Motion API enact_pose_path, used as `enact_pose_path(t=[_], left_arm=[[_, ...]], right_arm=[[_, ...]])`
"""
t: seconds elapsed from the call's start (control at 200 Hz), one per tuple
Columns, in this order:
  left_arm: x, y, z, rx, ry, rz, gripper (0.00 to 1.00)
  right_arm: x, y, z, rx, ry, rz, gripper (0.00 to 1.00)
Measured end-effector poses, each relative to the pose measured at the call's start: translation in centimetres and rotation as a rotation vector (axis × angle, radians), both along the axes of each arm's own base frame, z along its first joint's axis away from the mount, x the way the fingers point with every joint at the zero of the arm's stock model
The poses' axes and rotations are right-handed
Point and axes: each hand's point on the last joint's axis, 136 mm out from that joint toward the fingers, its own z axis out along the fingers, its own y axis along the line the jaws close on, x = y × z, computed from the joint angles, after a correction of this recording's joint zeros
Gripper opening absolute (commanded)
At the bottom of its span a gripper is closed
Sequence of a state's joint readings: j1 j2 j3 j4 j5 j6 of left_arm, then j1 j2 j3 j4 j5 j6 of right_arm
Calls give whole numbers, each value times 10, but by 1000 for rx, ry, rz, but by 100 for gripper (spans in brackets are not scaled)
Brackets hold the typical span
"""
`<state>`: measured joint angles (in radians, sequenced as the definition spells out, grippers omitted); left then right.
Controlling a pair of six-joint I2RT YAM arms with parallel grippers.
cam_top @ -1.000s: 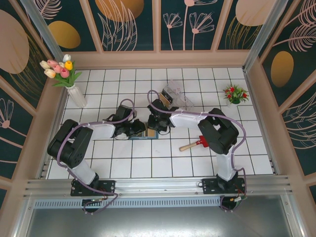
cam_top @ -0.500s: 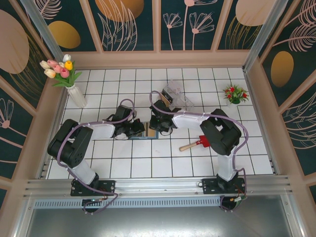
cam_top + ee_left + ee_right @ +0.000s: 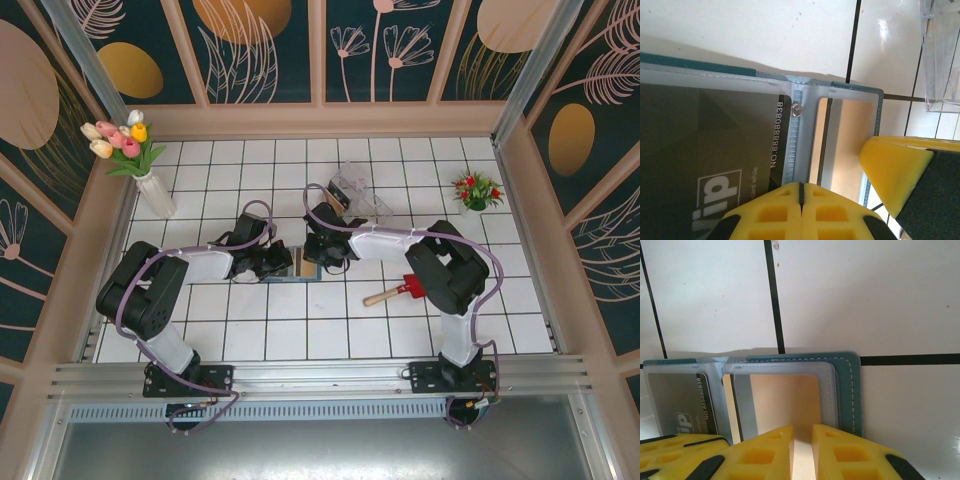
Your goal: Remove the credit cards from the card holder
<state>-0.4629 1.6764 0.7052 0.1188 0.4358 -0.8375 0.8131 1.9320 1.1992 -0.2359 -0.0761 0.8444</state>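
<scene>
Right wrist: right jaws slightly parted over tan card [image 3: 785, 400]; left jaws clenched over holder's middle.

open card holder [image 3: 854, 390], cards [image 3: 785, 400] inside

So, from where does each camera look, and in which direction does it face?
Top external: above and behind the bases, facing down on the tiled table; both arms show, reaching toward its middle.
Left wrist: on the left arm, just above the card holder, facing its dark grey card; its own jaws, shut, at the bottom.
Right wrist: on the right arm, facing the tan card; its own jaws, narrowly apart, at the bottom.
Shared: both wrist views take in the card holder and both cards.
</scene>
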Motion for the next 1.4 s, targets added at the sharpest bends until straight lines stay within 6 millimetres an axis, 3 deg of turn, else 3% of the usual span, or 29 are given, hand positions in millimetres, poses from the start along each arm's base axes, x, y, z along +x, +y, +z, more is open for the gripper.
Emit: enact_pose_path(t=[0.255, 0.5, 0.741, 0.991, 1.401], left_arm=[[0, 0, 0, 1, -2, -2, 4], [1, 1, 0, 3, -3, 1, 15], [4, 3, 8, -12, -18, 15, 21], [3, 2, 9, -23, -18, 10, 27], [1, -4, 8, -62, -5, -20, 18]], right_arm=[[3, -3, 5, -10, -21, -13, 23], [1, -6, 3, -21, -16, -14, 23], [-3, -2, 3, -4, 2, 8, 19], [-6, 0, -1, 1, 20, 24, 22], [-6, 6, -2, 28, 23, 47, 22]])
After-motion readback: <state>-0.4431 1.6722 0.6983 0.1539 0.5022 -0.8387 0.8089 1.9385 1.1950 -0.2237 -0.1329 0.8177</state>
